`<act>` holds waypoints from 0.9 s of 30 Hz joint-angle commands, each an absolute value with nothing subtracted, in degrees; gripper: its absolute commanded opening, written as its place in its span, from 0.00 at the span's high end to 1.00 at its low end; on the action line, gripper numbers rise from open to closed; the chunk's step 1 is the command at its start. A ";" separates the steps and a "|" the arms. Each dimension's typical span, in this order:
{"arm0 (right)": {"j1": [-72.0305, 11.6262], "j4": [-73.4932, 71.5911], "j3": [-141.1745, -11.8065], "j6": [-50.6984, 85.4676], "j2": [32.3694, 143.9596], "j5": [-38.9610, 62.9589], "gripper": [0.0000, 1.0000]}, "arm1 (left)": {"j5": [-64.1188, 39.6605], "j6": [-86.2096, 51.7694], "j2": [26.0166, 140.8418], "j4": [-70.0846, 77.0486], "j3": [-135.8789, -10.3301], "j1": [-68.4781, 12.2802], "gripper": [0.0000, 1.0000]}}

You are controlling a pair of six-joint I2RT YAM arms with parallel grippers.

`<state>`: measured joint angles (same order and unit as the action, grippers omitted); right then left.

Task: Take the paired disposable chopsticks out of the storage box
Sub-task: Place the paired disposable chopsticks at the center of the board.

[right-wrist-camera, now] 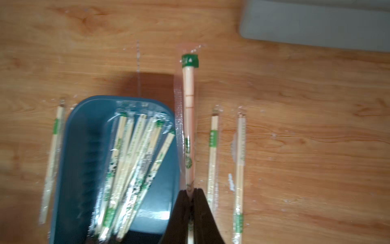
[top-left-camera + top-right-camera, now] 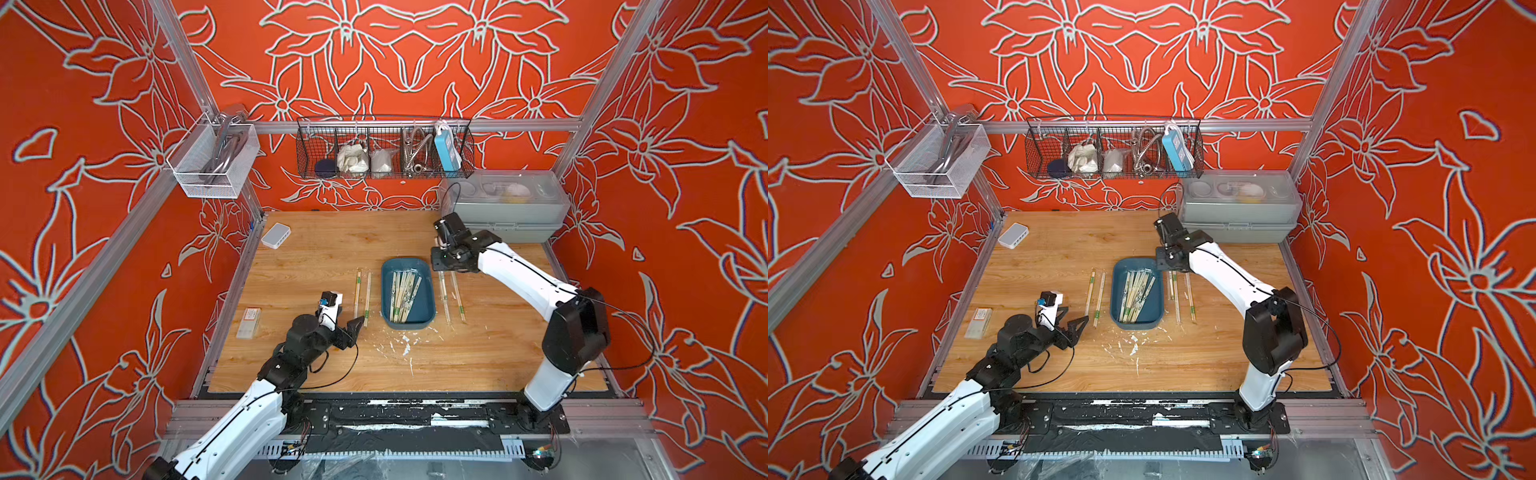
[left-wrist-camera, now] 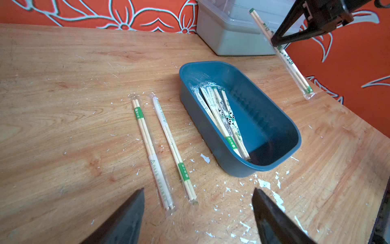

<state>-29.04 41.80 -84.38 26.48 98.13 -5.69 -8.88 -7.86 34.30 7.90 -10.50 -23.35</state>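
Right wrist view: your right end effector (image 1: 191, 191) clamps one chopstick pair (image 1: 188, 105) above the counter (image 1: 306, 137), beside the box (image 1: 82, 147), likely to lay it down; left end effector (image 3: 198, 191) gapes empty.

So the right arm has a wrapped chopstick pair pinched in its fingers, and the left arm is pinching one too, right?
Not quite. The left fingers stand open and empty, as the left wrist view shows. The right fingers do pinch a wrapped chopstick pair.
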 commanded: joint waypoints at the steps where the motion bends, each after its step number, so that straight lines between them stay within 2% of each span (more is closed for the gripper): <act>1: -25.66 43.60 -80.94 21.62 97.29 -8.00 0.91 | -9.03 -7.16 34.44 9.21 -12.42 -23.82 0.20; 9: -18.94 38.45 -74.37 17.64 99.27 -7.96 0.91 | -8.96 -7.14 34.77 9.36 -12.48 -23.91 0.19; 27: -16.61 33.36 -72.33 16.00 107.14 -5.89 0.91 | -9.07 -7.03 35.16 9.58 -12.49 -23.99 0.19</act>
<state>-17.12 34.00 -73.10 15.94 105.86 -5.54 -8.88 -7.62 35.07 8.25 -10.50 -23.64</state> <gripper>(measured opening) 0.086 0.812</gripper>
